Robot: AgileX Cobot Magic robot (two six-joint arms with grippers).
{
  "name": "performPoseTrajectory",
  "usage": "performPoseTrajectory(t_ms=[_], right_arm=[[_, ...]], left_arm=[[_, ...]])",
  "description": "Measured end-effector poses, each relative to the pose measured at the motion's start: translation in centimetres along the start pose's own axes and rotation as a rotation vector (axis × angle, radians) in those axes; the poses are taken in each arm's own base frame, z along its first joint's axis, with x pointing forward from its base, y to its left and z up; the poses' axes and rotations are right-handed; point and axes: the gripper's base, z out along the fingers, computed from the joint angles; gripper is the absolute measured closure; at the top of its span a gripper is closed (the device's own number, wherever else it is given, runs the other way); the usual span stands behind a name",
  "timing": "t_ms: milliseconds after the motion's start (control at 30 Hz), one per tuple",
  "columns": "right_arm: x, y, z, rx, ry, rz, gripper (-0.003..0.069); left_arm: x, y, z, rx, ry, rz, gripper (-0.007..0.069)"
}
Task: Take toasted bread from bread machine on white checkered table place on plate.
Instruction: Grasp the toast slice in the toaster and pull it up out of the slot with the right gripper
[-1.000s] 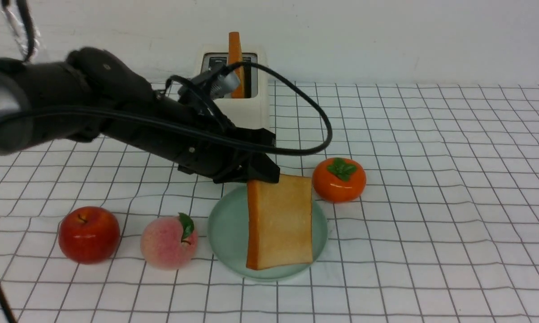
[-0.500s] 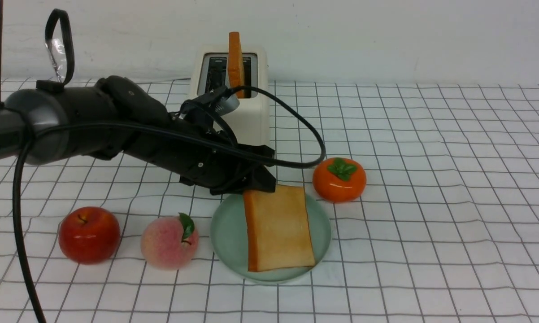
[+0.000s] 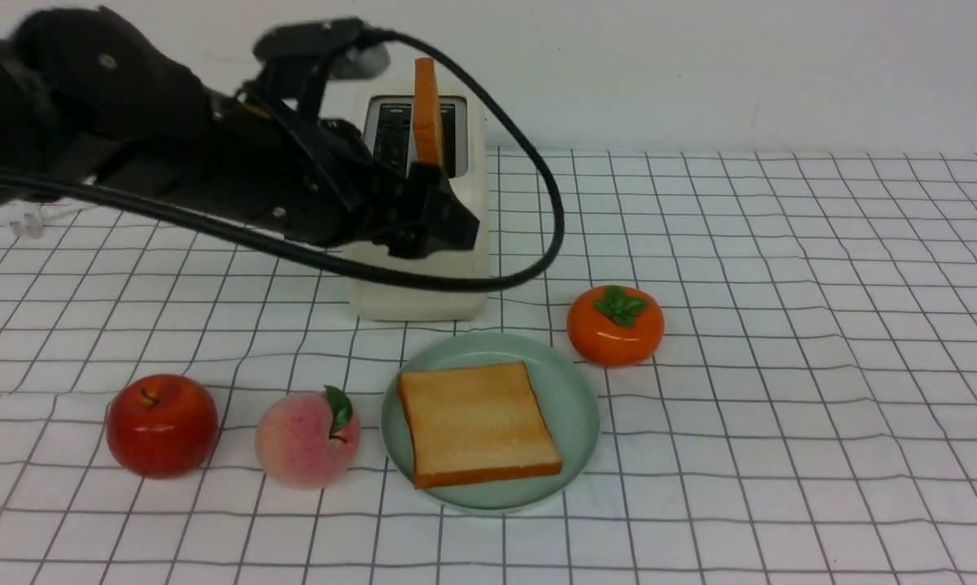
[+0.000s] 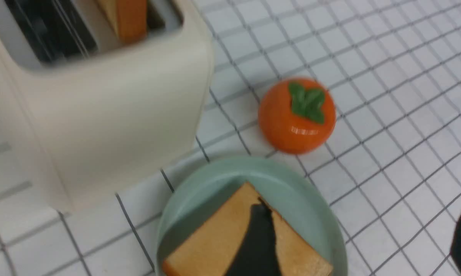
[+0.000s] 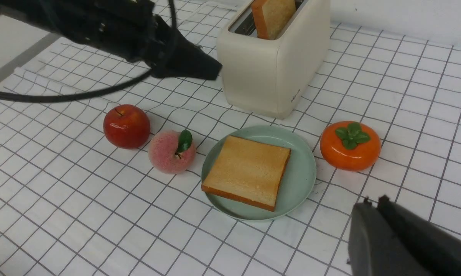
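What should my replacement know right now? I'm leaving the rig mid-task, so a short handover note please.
Left gripper: open, empty, raised in front of the bread machine.
Right gripper: shut, empty, off to the side of the plate.
Done: one toast slice lies flat on the plate, between the peach and the persimmon.
Left: the second slice stands upright in a bread machine slot; lift it out and set it on the plate.
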Motion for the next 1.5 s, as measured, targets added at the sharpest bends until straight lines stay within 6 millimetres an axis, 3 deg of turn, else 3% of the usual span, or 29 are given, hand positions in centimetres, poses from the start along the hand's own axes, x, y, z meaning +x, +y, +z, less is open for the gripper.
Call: performPoseTrajectory(t_ms=[133,200,267,300,333,400,433,533,600,700,800,867,900,933,967,1000,1100,1200,1233,1267,1333,1500], right_arm=[[0.0,-0.1,0.2,-0.001,0.005,0.003,0.0634],[-0.1,-0.3,0.7,-0.004,0.019,0.016,0.0634],[-0.4,-0.8,1.6,-0.007,0.051,0.041,0.0634],[-0.4,-0.9,1.8,-0.007,0.056,0.044,0.0634],[-0.6,-1.5,3.0,-0.012,0.096,0.069,0.0634],[-1.0,-2.2,4.6,-0.025,0.146,0.104,0.0634],[-1.1,-2.4,5.0,-0.029,0.154,0.112,0.0634],[-2.1,-3.4,8.8,-0.078,0.244,0.152,0.0634],[-2.6,-3.2,10.4,-0.109,0.278,0.146,0.0634],[-3.5,-1.3,14.6,-0.164,0.359,0.101,0.0634],[-4.2,1.3,18.9,-0.140,0.415,0.024,0.0634],[-4.6,2.8,21.3,-0.109,0.428,-0.037,0.0634],[-4.7,3.0,21.6,-0.102,0.427,-0.035,0.0634],[-5.2,4.3,24.0,-0.066,0.418,-0.087,0.0634],[-5.3,4.4,24.3,-0.060,0.415,-0.083,0.0633],[-5.9,5.1,26.4,-0.028,0.391,-0.092,0.0625],[-6.7,5.4,29.7,0.019,0.349,-0.065,0.0600],[-7.1,5.3,33.7,0.071,0.313,-0.031,0.0530],[-7.1,5.2,33.9,0.074,0.309,-0.028,0.0524],[-7.1,5.1,36.0,0.086,0.283,-0.021,0.0456],[-7.5,4.9,37.9,0.087,0.232,-0.004,0.0368],[-7.3,3.0,41.4,0.108,0.165,0.042,0.0203]], left_arm=[[-1.4,-1.4,-4.7,-0.030,-0.102,0.027,0.0265],[-1.8,-2.2,-8.0,-0.064,-0.157,0.052,0.0496],[-1.7,-2.8,-10.4,-0.092,-0.188,0.065,0.0612],[-1.6,-2.8,-10.6,-0.100,-0.188,0.071,0.0620],[-1.2,-3.2,-12.5,-0.120,-0.220,0.067,0.0638],[0.1,-3.5,-14.6,-0.147,-0.249,0.059,0.0638],[0.3,-3.5,-14.8,-0.149,-0.251,0.058,0.0638],[4.8,-3.9,-17.8,-0.178,-0.291,0.041,0.0638],[6.2,-4.1,-18.9,-0.180,-0.318,0.045,0.0638],[10.5,-4.1,-20.3,-0.184,-0.389,0.045,0.0638],[13.6,-4.1,-21.4,-0.180,-0.473,0.035,0.0638],[15.0,-4.0,-21.5,-0.176,-0.505,0.014,0.0638],[15.2,-4.0,-21.4,-0.174,-0.508,0.009,0.0638],[16.0,-3.9,-21.4,-0.170,-0.524,-0.008,0.0638],[16.1,-3.9,-21.4,-0.170,-0.523,-0.009,0.0638],[16.6,-3.8,-21.3,-0.169,-0.534,-0.018,0.0638],[16.8,-3.7,-21.2,-0.168,-0.542,-0.024,0.0638],[16.9,-3.6,-21.1,-0.169,-0.543,-0.025,0.0638],[16.9,-3.6,-21.1,-0.169,-0.543,-0.025,0.0638],[16.9,-3.6,-21.0,-0.170,-0.542,-0.025,0.0638],[16.9,-3.6,-21.0,-0.170,-0.542,-0.025,0.0638],[16.9,-3.6,-21.0,-0.169,-0.532,-0.027,0.0638]])
